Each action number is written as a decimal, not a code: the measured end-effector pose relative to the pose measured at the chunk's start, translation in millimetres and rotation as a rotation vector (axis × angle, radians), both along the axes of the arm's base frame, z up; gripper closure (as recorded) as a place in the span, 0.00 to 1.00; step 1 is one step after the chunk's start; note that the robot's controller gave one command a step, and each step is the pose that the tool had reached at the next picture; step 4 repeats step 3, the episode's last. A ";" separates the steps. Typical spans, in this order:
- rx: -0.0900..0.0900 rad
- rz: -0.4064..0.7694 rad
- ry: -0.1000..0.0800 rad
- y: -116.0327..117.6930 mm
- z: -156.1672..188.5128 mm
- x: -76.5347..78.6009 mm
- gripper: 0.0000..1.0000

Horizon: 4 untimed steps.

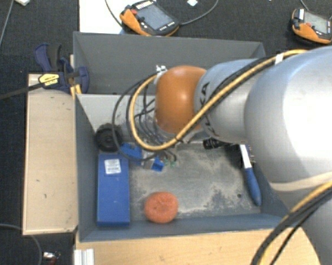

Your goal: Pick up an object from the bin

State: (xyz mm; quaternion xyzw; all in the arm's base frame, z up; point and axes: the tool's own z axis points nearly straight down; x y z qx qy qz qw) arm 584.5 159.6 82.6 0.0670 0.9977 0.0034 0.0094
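Orange-capped gripper is hidden, opening cannot be told; it should be centred over the small blue piece before being closed.

A: Big grey arm in from the right, stretching leftward and angled down.
B: The rounded orange cover on its wrist sits low, with yellow and black cables looping off its left side.

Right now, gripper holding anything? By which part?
Cannot tell: the orange wrist cover and cables block the view beneath. The blue box, orange-red round thing and blue-white pen lie loose on the bin floor.
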 end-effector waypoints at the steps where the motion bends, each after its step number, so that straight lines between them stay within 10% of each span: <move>1: 0.000 -0.001 -0.001 -0.3 7.5 0.0 1.00; 4: 0.000 -0.003 -0.001 -1.0 47.6 -0.1 1.00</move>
